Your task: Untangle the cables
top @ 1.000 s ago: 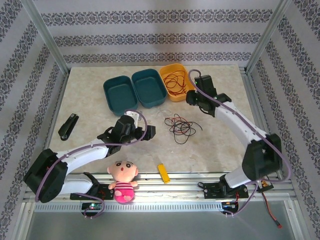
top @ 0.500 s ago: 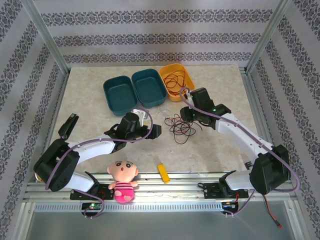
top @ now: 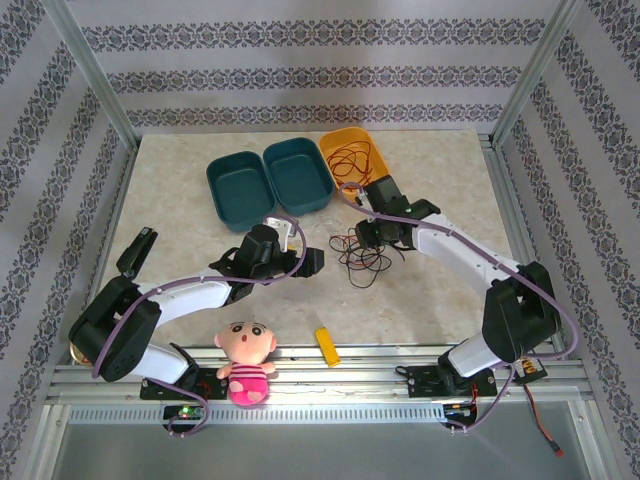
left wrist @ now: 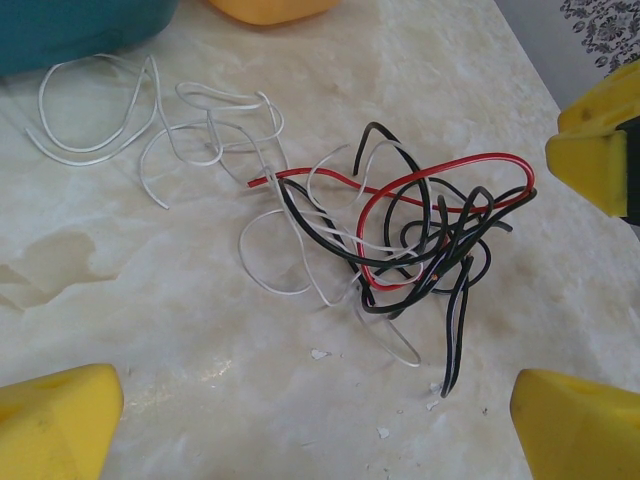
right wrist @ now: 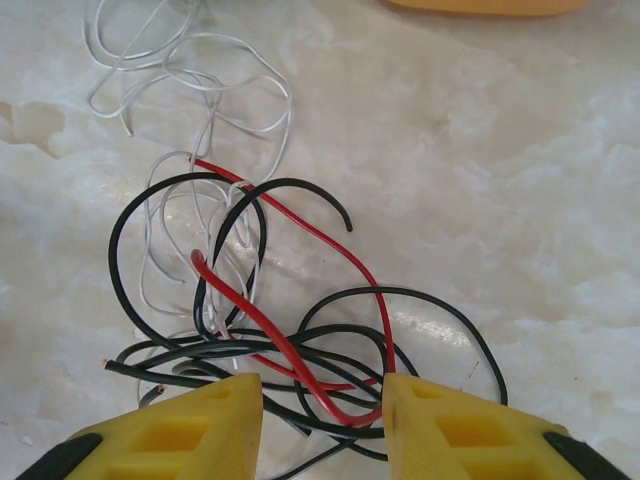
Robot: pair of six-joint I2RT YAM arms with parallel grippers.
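Right wrist view: my right gripper [right wrist: 322, 402] sits narrow, astride the cables [right wrist: 268, 345], not clamped. My left gripper [left wrist: 320, 425] gapes wide just beside them.

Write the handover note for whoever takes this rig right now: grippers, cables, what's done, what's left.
Left gripper: wide open, holding nothing, hovering just short of the cables.
Right gripper: fingers part open, straddling red and black loops at the tangle's edge, not clamped.
Cables: one knot mid-table between both grippers; a white strand trails toward a teal tray.
Done: thin reddish loops lie in the yellow tray.
Left: red, black and white are interlaced; pull them apart.
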